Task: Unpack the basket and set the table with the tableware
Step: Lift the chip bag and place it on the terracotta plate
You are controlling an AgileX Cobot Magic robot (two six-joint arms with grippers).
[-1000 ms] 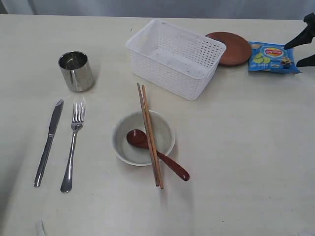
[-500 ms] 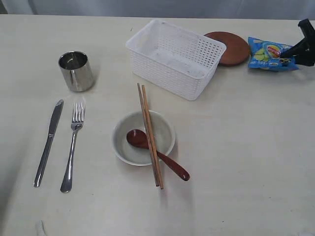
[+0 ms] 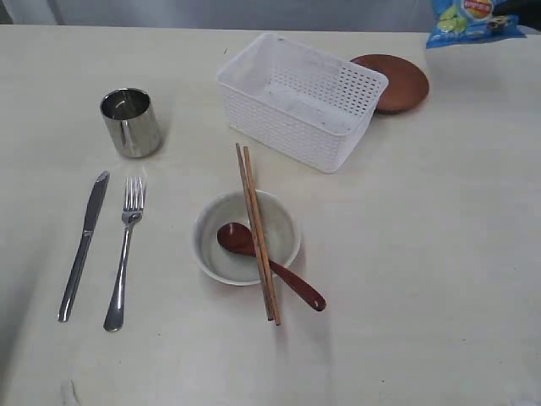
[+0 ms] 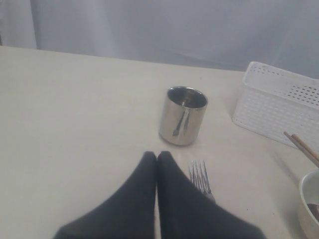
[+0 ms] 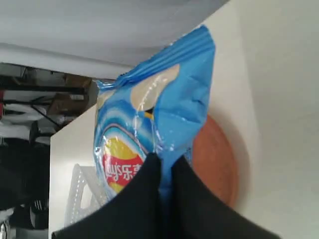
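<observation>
The white basket [image 3: 300, 97] stands empty at the back of the table [image 3: 439, 254], with the brown plate [image 3: 397, 82] just behind its right end. A steel cup [image 3: 131, 122] stands at the left, with the knife [image 3: 83, 244] and fork [image 3: 125, 251] in front of it. Two chopsticks [image 3: 258, 230] and a dark red spoon [image 3: 270, 264] lie across the pale bowl [image 3: 246, 238]. My right gripper [image 5: 166, 160] is shut on the blue snack packet [image 5: 159, 109], lifted at the top right [image 3: 469, 19]. My left gripper [image 4: 157, 155] is shut and empty, beside the fork [image 4: 200, 177] and short of the cup [image 4: 183, 116].
The basket's corner [image 4: 279, 107] and the chopstick tips [image 4: 301, 147] show in the left wrist view. In the right wrist view the plate [image 5: 214, 164] lies below the hanging packet, with the basket's edge [image 5: 79, 199] beside it.
The right gripper has closed on the blue snack packet and lifted it off the table, up toward the top right edge of the exterior view. Everything else stays put.
</observation>
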